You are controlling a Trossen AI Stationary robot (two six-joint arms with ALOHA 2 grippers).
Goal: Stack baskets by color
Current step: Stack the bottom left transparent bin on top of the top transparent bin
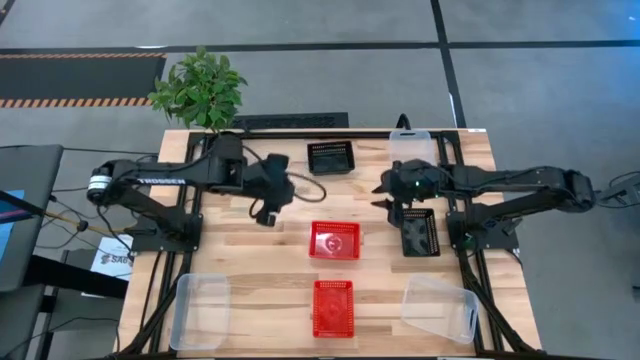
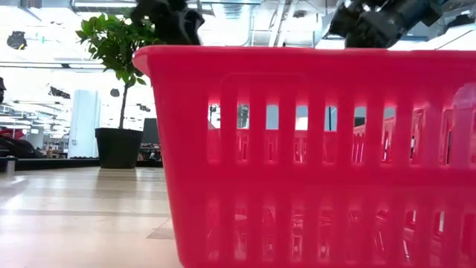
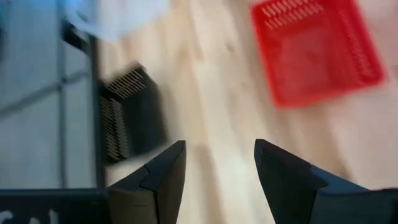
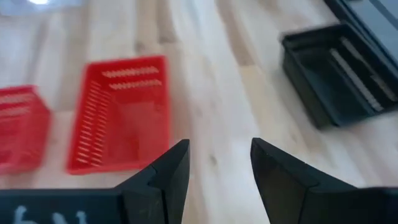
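Two red perforated baskets stand on the wooden table, one at the middle (image 1: 334,240) and one near the front edge (image 1: 332,307). One black basket (image 1: 330,157) sits at the far edge, another (image 1: 420,232) under my right arm. Clear bins rest at the far right (image 1: 412,148), near left (image 1: 200,310) and near right (image 1: 440,308). My left gripper (image 1: 275,200) hangs open above bare wood, left of the middle red basket (image 3: 317,50). My right gripper (image 1: 383,197) hangs open to that basket's far right, nothing between its fingers (image 4: 168,174).
A leafy plant (image 1: 200,90) in a round black pot (image 2: 119,145) stands at the far left corner. The near red basket (image 2: 320,149) fills most of the low view. Bare wood lies between the baskets, around the table's middle (image 1: 260,260).
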